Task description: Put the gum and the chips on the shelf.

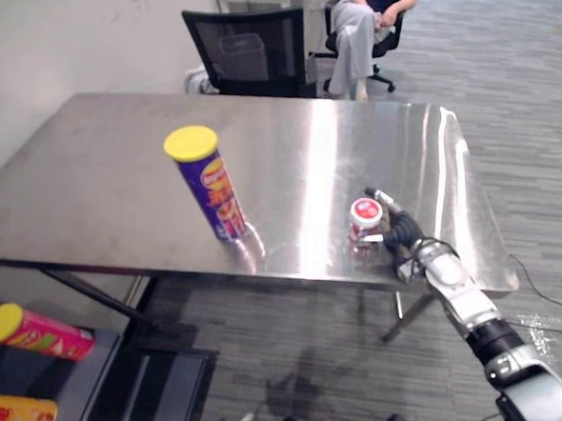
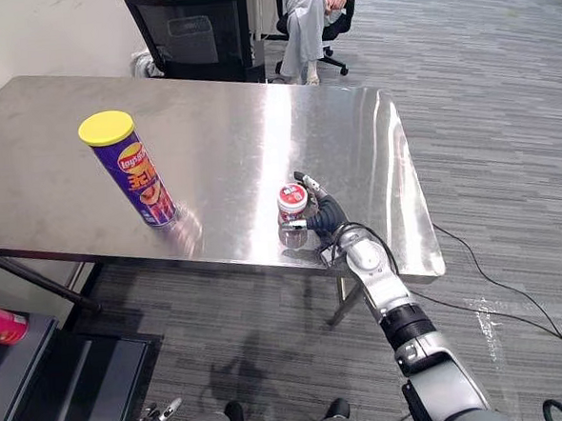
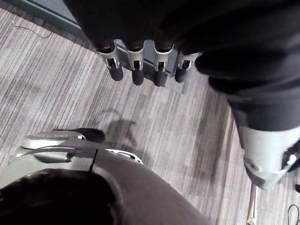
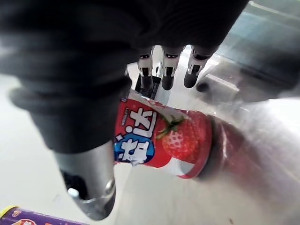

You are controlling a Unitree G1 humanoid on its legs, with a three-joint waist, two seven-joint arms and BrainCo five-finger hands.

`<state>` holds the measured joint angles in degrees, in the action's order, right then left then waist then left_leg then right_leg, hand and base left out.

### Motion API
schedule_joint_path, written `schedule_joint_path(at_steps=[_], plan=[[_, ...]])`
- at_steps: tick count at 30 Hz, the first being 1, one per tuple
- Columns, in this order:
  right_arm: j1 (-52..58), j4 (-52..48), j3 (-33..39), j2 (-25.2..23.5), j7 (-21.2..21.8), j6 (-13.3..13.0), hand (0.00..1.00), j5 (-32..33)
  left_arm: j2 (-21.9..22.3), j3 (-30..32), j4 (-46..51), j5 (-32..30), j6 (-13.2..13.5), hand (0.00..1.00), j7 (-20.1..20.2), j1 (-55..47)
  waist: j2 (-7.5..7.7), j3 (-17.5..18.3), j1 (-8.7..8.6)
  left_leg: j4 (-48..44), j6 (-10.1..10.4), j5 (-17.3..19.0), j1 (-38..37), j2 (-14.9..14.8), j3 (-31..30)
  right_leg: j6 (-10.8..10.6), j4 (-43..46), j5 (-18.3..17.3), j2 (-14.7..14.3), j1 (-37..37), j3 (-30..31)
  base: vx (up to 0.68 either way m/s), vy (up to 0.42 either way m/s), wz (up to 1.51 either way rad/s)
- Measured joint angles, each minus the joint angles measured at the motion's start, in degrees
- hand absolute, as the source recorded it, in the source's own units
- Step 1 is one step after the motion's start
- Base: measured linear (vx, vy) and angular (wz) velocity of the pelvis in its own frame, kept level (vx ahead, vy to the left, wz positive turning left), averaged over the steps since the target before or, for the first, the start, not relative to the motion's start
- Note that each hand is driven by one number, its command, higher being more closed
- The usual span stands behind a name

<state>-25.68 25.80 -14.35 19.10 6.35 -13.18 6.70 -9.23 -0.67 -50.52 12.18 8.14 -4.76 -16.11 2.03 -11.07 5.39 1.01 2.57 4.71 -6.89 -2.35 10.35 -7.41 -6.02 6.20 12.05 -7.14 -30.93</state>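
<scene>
Right hand (image 2: 331,215) at the gum jar (image 2: 292,201), which stands upright near the front edge of the steel table (image 2: 256,117): fingers straight past one side, thumb at the other, apparently touching but not curled round it. Chips can (image 2: 138,176) upright, well apart to its left. Left hand (image 3: 137,71) over the floor, fingers relaxed

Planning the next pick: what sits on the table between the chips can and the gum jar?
Nothing: in the left eye view, only bare steel table lies between the chips can and the gum jar.
</scene>
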Motion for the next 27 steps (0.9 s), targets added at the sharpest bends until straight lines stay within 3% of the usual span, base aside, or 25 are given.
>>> schedule_joint_path(at_steps=[1,2,14,24,27], plan=[[-0.14,0.0,-0.01,-0.02,0.01,0.0,0.0,0.0,0.02,0.0,0.21,0.0,-0.01,0.0,-0.01,-0.03,-0.11,-0.06,0.16,0.03,0.02,-0.03,0.0,-0.01,-0.03,0.0,0.0,0.0,-0.01,0.0,-0.02,0.0,0.0,0.0],[-0.22,0.0,-0.01,-0.06,0.03,0.0,1.0,0.0,0.06,0.0,0.27,0.0,0.0,0.0,-0.01,-0.02,-0.19,-0.11,0.24,0.1,0.04,-0.08,0.0,-0.02,-0.07,0.0,0.0,0.0,-0.03,0.0,-0.07,0.0,0.0,0.0],[-3.4,2.14,-1.76,-2.39,-2.27,0.26,1.0,0.0,0.11,-0.09,0.72,-0.04,0.02,0.0,0.01,0.03,-0.27,-0.16,1.41,0.84,0.05,-0.56,-0.05,0.09,-0.37,0.0,0.01,0.0,0.0,0.1,-0.46,0.0,0.0,0.01],[-3.4,2.07,-1.78,-3.48,-3.69,0.26,1.0,0.72,0.1,-0.12,0.82,-1.28,0.04,0.0,-0.02,0.0,-0.29,-0.17,1.33,0.84,0.02,-0.58,-0.12,0.11,-0.21,0.0,0.03,0.0,0.03,0.12,-0.28,0.0,0.0,0.0],[-2.66,-2.65,-1.12,-3.46,-4.15,0.5,1.0,1.07,0.09,-0.11,0.82,-1.28,0.02,0.0,-0.04,0.0,-0.3,-0.17,1.1,0.84,0.03,-0.58,-0.13,0.05,-0.09,0.0,0.04,0.0,-0.01,0.2,-0.12,0.0,0.0,0.0]])
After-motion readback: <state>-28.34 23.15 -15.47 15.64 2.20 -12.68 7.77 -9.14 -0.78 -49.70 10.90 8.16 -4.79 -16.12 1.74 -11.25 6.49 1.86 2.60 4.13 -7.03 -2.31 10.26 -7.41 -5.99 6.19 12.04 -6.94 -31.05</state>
